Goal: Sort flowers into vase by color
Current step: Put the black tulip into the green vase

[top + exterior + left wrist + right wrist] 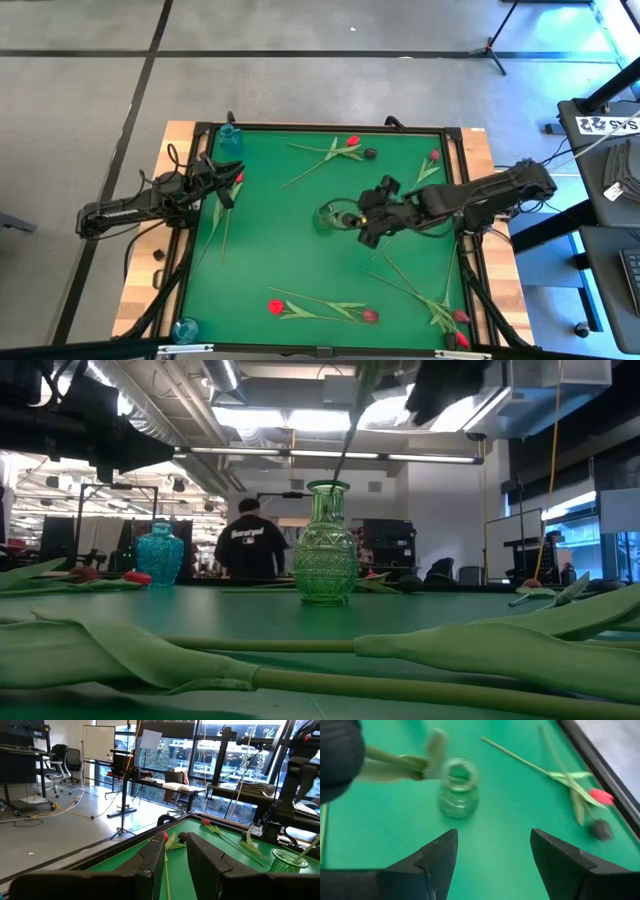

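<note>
Right gripper (352, 222) jaws wide open beside green vase (326, 216), stem in vase, head cut off; left gripper (222, 190) empty; other tulips (340, 149) scattered on mat (280, 260)

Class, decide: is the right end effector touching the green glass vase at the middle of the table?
Apart. The right wrist view shows the right end effector open, with bare green mat between its fingers and the green glass vase ahead.

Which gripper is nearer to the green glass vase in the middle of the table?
Right. The right gripper is open just beside the green glass vase; the left gripper waits near the table's left edge.
</note>
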